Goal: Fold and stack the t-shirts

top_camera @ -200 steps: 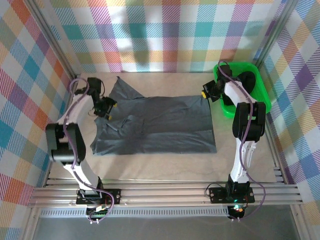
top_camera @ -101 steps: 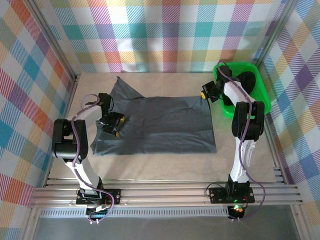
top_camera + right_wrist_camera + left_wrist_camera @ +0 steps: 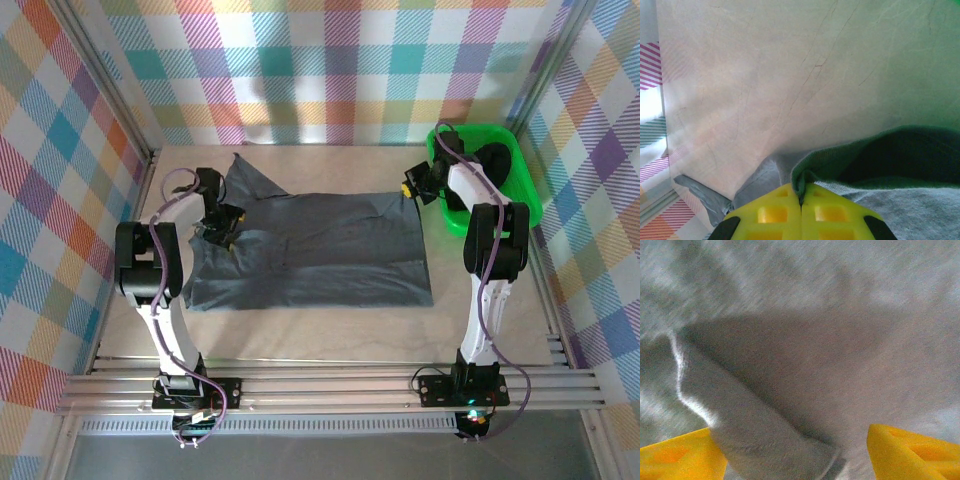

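The slate grey t-shirt [image 3: 330,250] lies spread across the middle of the table, with one sleeve [image 3: 248,178] pointing to the far left. My left gripper [image 3: 218,222] is low over the shirt's left part. In the left wrist view it [image 3: 795,455] is open, its yellow fingertips [image 3: 675,455] wide apart with a raised fold of grey cloth [image 3: 755,435] between them. My right gripper [image 3: 410,188] is at the shirt's far right corner. In the right wrist view it [image 3: 801,197] is shut on the shirt's hem [image 3: 840,160]. Black shirts [image 3: 497,160] lie in the tray.
The bright green tray [image 3: 524,205] stands at the far right, just behind my right arm. Bare table [image 3: 320,330] runs along the near side of the shirt. Checked walls close in the back and both sides.
My left gripper swung toward the near right over the shirt, then came back toward the far left. The cloth at the shirt's left end shifted. The right arm has not moved.
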### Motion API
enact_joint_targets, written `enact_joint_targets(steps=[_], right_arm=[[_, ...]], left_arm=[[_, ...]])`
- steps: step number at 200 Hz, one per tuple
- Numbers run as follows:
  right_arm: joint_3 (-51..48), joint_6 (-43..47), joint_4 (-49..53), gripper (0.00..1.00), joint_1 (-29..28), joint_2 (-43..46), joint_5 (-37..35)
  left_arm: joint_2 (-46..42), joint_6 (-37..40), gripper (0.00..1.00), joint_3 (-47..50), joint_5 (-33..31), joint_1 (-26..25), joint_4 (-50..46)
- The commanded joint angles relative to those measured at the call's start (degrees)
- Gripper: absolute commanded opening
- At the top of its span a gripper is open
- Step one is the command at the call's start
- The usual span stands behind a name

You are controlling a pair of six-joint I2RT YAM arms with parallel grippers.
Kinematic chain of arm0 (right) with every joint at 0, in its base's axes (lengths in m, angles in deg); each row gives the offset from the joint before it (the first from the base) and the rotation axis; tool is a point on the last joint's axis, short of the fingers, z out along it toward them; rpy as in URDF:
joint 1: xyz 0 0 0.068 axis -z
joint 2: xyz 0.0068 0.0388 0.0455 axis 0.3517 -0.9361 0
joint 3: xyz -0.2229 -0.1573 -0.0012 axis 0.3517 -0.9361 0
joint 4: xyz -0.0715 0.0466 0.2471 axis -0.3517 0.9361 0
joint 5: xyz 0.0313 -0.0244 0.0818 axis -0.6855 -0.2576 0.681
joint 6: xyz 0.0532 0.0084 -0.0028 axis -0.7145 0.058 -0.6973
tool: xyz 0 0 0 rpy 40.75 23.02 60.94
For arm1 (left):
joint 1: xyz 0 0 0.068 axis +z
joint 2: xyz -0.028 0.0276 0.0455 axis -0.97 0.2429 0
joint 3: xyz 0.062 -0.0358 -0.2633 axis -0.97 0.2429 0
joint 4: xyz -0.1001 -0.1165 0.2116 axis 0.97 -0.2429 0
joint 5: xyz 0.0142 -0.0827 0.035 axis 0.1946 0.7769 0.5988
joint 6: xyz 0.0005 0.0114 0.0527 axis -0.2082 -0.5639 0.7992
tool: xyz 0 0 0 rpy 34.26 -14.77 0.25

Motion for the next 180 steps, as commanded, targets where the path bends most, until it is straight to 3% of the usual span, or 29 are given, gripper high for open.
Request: enact_joint_targets(steps=[1,46,119,151,167,180], right_arm=[[2.0,0.8,0.8,0.00,0.2,-1.3,1.6],[2.1,0.8,0.7,0.00,0.1,-1.7,2.8],[1.1,1.7,-0.2,0.00,-0.7,-2.4,4.6],[1.0,2.5,-0.1,0.00,-1.8,-2.7,4.6],[0.6,2.8,0.2,0.00,-2.2,-2.9,4.4],[0.1,3.0,0.0,0.00,-2.2,-2.9,4.0]], left_arm=[[3.6,2.9,0.72,-5.8,-2.6,1.0,-1.9],[8.8,3.4,0.70,-16.1,-6.2,2.1,-3.7],[27.5,4.9,0.51,-40.6,-7.3,2.0,11.8],[35.9,4.6,0.39,-54.9,-5.4,1.2,2.8],[32.3,2.8,0.42,-53.1,-8.6,-0.2,-4.5],[25.8,1.4,0.43,-45.5,-11.4,-1.7,-7.0]])
